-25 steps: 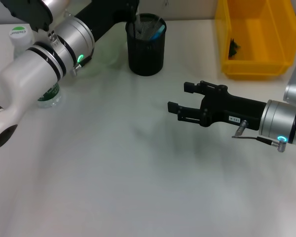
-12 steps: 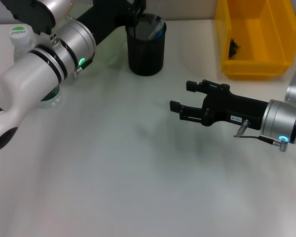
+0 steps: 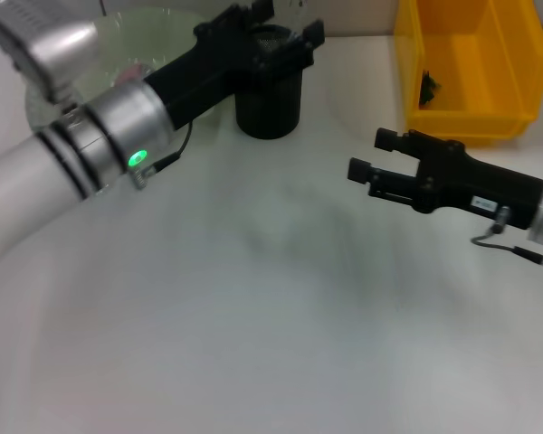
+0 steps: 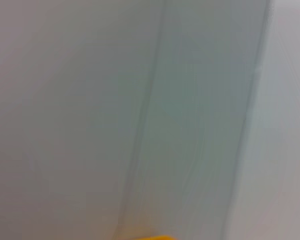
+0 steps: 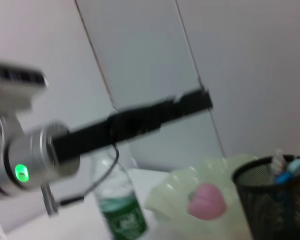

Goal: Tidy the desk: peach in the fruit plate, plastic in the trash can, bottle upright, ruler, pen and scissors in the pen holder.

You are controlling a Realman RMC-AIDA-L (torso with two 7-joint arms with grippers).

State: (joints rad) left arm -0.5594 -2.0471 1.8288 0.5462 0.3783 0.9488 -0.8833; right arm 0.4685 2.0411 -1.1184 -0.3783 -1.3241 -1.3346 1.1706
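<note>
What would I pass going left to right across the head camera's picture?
Pale green fruit plate → left gripper over the black mesh pen holder → right gripper → yellow trash can.

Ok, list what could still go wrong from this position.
1. The left gripper hangs open right over the pen holder; a low or sideways move could tip it and spill what stands inside.
2. The left arm stretches above the fruit plate and close to the upright bottle, so pulling back carelessly might topple the bottle.
3. The right gripper hovers open near the trash can; a swing could nudge it.
</note>
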